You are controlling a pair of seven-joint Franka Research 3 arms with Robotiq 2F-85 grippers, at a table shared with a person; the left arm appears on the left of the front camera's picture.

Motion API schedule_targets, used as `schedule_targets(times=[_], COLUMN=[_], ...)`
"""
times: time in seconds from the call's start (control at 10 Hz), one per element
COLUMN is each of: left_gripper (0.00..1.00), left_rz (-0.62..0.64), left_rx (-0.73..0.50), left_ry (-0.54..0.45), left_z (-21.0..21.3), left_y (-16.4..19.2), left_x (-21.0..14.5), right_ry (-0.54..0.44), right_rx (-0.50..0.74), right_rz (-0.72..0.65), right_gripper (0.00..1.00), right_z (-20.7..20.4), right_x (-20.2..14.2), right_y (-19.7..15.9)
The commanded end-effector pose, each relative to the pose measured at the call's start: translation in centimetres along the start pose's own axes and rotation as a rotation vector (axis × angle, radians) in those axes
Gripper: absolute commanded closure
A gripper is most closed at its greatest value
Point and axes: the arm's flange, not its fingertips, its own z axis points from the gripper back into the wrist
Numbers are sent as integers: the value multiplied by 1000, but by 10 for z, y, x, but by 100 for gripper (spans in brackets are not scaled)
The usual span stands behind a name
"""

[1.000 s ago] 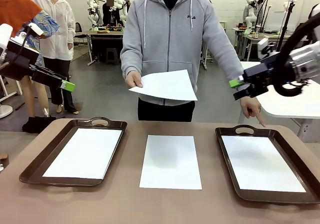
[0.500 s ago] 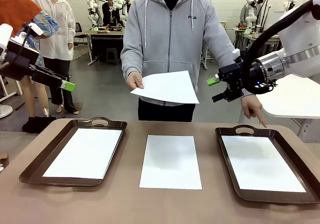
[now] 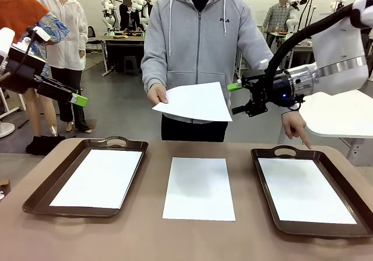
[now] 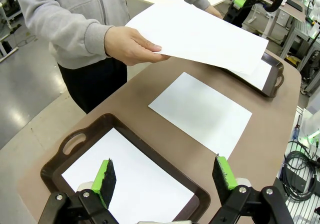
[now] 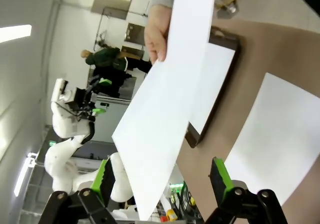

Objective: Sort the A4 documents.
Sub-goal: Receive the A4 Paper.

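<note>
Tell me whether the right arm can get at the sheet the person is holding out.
Probably yes. The right arm holds its jaws open close to the free edge of the held sheet, with nothing between them; the person's hand grips the opposite corner.

Left gripper (image 3: 80, 101), right gripper (image 3: 236, 98): fingers (image 4: 105, 180) apart.

The right claw (image 3: 236, 98) has swung toward the held sheet (image 3: 192, 102).
</note>
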Motion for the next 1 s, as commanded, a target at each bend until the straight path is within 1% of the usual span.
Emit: schedule_targets(times=[0.0,0.2,0.4,0.7,0.9], left_gripper=[0,0,0,0,0], left_rz=[2,2,2,2,2], left_rx=[-8,-8,-8,-8,-8], left_ry=[-12,-12,-12,-12,-12], left_z=[0,0,0,0,0], left_y=[0,0,0,0,0], left_x=[-1,-1,-1,-1,-1], right_ry=[-20,-39,-47,-52,-50], right_rx=[0,-7,2,61,123], right_rz=[-53,-73,-82,-86,-116], right_gripper=[0,0,0,0,0], right_z=[-15,-25,-33,-37,-39], right_x=[17,22,22,21,19], right_y=[-4,-12,-13,-3,-1])
